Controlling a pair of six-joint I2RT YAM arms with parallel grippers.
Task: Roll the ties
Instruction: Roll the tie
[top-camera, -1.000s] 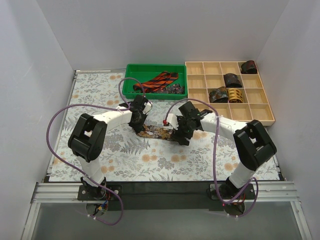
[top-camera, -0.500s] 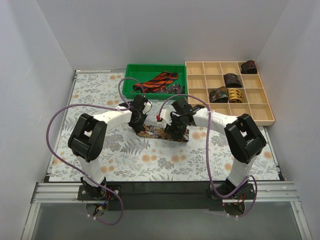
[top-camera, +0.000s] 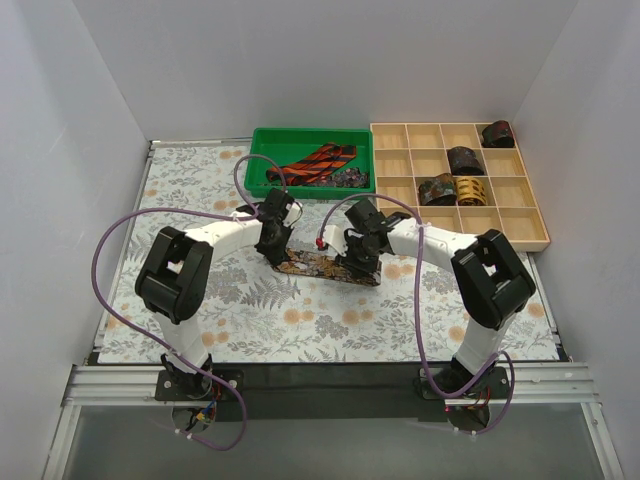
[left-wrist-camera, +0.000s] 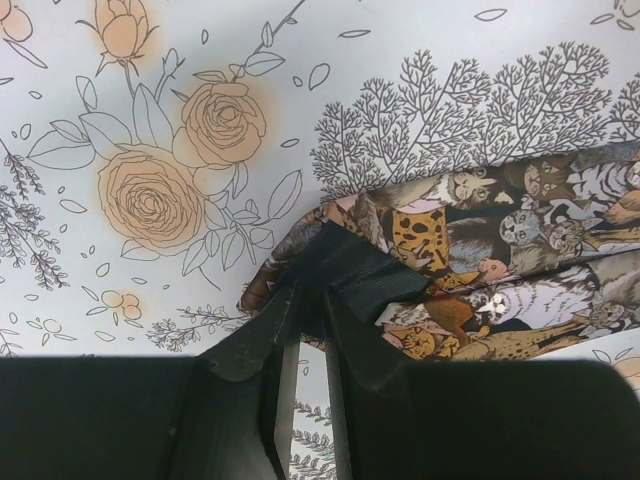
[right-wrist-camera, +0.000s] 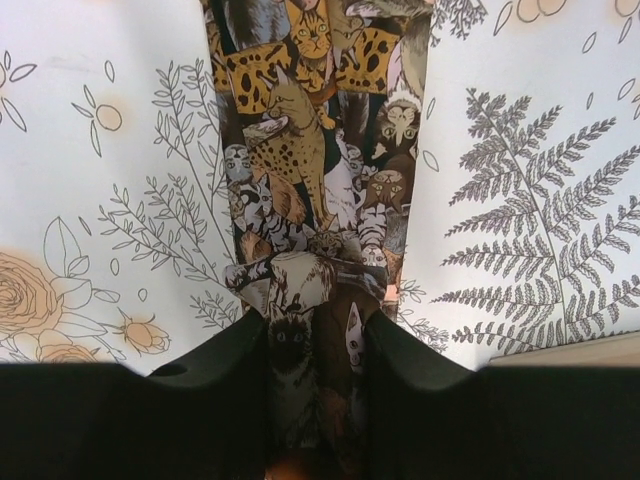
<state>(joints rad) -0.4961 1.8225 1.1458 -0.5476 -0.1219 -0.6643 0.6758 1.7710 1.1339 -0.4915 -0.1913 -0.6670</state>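
A dark tie with a brown-gold cat print (top-camera: 318, 265) lies folded on the floral cloth between my two grippers. My left gripper (top-camera: 272, 246) is shut on its left end; in the left wrist view the fingers (left-wrist-camera: 300, 310) pinch the folded corner of the tie (left-wrist-camera: 500, 270). My right gripper (top-camera: 362, 260) is shut on the right end, where the fabric (right-wrist-camera: 310, 300) is bunched into a thick fold between the fingers (right-wrist-camera: 230, 350). More unrolled ties (top-camera: 318, 163), one red-black striped, lie in the green bin (top-camera: 262, 180). Several rolled ties (top-camera: 464, 159) sit in the wooden grid tray (top-camera: 540, 235).
The green bin and the wooden tray stand along the back edge, just behind both arms. Purple cables (top-camera: 110, 240) loop over the left side and along the right arm. The floral cloth (top-camera: 300, 320) covers the table.
My right gripper has closed on the tie's right end. The left gripper has stayed in place.
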